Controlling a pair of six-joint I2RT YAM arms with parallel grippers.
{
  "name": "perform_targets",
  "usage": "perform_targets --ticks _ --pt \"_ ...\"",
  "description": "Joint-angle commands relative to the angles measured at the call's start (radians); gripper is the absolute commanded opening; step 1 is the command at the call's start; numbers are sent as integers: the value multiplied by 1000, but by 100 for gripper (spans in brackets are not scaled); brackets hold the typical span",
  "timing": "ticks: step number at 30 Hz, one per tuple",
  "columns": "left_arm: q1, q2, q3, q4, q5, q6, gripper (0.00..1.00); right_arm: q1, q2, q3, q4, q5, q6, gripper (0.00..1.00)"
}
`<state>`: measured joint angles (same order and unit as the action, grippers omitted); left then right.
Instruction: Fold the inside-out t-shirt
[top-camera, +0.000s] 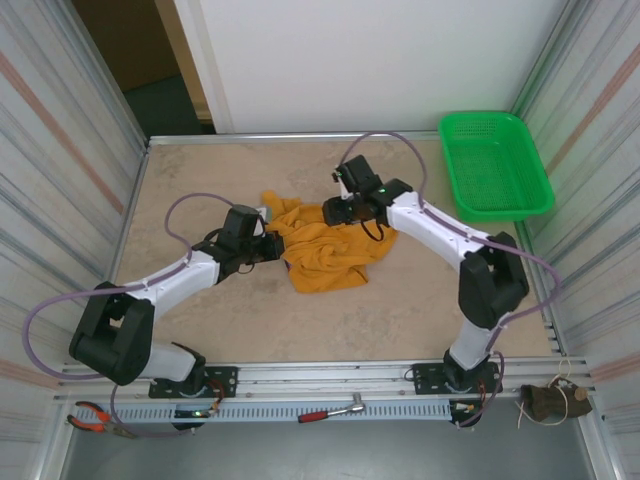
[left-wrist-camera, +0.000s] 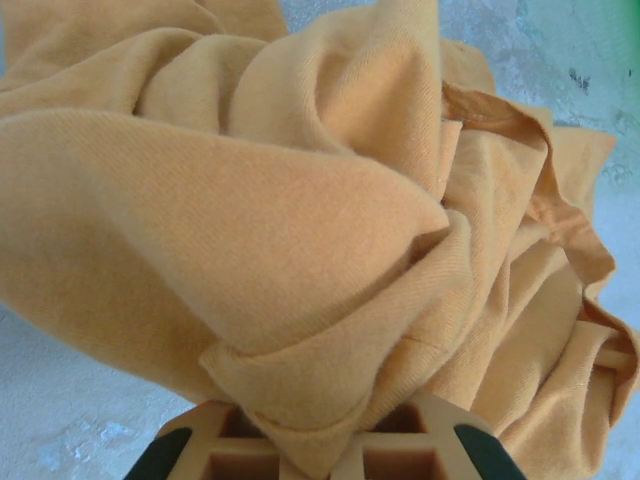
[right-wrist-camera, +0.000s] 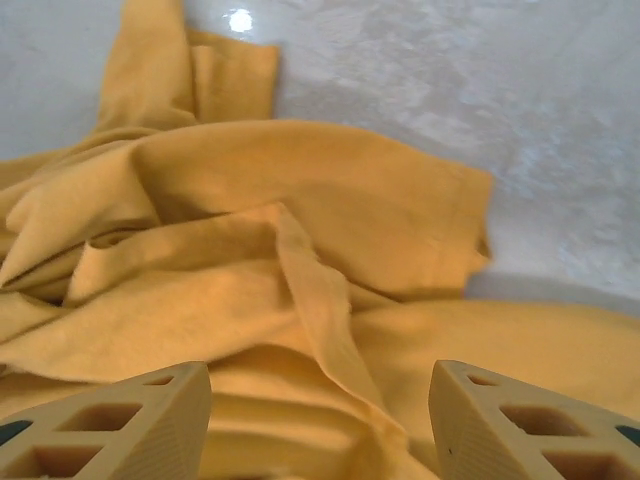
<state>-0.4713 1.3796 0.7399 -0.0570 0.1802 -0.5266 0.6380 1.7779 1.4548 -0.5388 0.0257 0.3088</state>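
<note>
Top external, near rail: pliers (top-camera: 92, 417) with red handles lie beside the left end of the metal rail (top-camera: 260, 411). A ratchet wrench (top-camera: 330, 411) with a red handle lies on the rail near its middle.
Arms: both bases stand at this near edge. Both arms reach inward to the centre of the tabletop (top-camera: 200, 180).
T-shirt: the orange-yellow t-shirt (top-camera: 325, 255) lies crumpled in a heap at the middle of the tabletop, between the two claws. It is not flat and not folded.
Left claw: the left claw (top-camera: 275, 243) is at the left edge of the heap and touches the cloth.
Left wrist view: the fingers (left-wrist-camera: 200, 425) are together, clamped on a thick fold of the t-shirt. The cloth rises from them in big soft folds, and a hem seam runs down the right side.
Right claw: the right claw (top-camera: 328, 213) is at the far right part of the heap, low over the cloth.
Right wrist view: the two fingers (right-wrist-camera: 120, 420) stand apart. A narrow ridge of cloth passes between them and they do not press it. Whether the tips touch the cloth, I cannot tell.
Far right corner: a green basket (top-camera: 495, 165) stands on the tabletop, well apart from the t-shirt.
</note>
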Motion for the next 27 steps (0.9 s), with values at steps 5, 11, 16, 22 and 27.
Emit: perform_targets --ticks 5,11,16,22,27 --pt "-10 -31 18 -12 -21 22 0 37 168 142 -70 75 -120 56" --pt "-16 -30 17 -11 -17 18 0 36 254 196 -95 125 -140 48" --pt "-16 -34 18 -13 -15 17 0 21 285 199 -103 156 -138 23" --pt "-15 -61 36 -36 -24 22 0 -47 211 174 -115 58 -109 0" --pt "30 -149 119 -86 0 6 0 -198 -38 112 -9 -364 46 0"
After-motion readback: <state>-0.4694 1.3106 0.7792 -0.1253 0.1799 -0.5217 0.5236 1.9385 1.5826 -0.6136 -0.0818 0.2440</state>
